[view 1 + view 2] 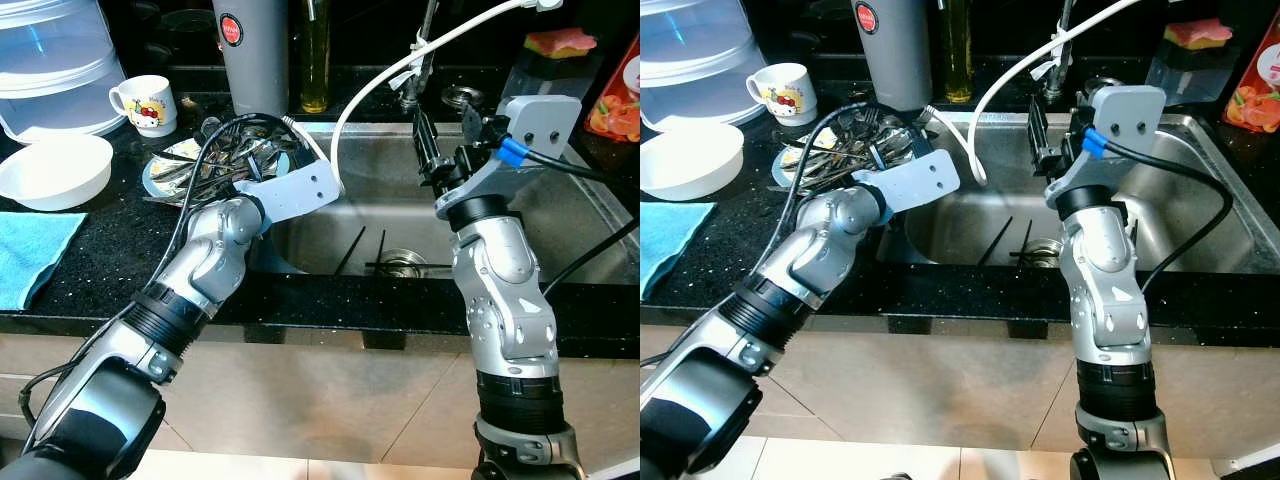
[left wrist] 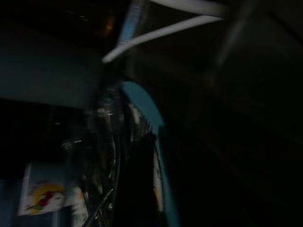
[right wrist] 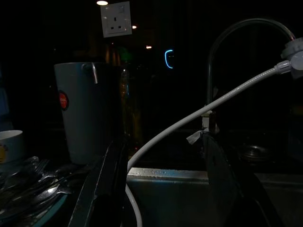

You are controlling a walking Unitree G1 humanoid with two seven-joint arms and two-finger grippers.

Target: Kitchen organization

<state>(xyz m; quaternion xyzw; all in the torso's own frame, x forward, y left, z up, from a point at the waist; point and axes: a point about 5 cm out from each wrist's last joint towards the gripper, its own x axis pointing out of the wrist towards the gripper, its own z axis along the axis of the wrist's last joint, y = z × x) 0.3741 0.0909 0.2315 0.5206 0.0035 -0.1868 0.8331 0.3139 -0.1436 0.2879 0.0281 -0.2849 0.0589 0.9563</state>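
While the far-left corner of the black counter is taken up by a clear stacked container, a white bowl is seen nearer, with a blue cloth nearer again at the counter's left edge, and a cartoon-printed mug is stood beyond the bowl. Just right of these, beside the sink, a blue-rimmed plate heaped with cutlery is found, and this heap is judged to be the thing to be sorted. The left gripper is reached to the plate's rim from the near side; its fingers are on either side of the rim and the wrist picture is dark and blurred, so it cannot be told how far they are parted or whether anything is gripped. For the step to be done well, a single piece should be singled out at its handle, and the lift should be made straight up so that neighbouring pieces are not dragged off the plate's rim. Behind the plate a grey canister and a bottle of oil are stood. Further right, a white hose is draped over the steel sink, where dark chopsticks are lying by the drain. The right gripper is held above the basin with its fingers spread wide and nothing between them.
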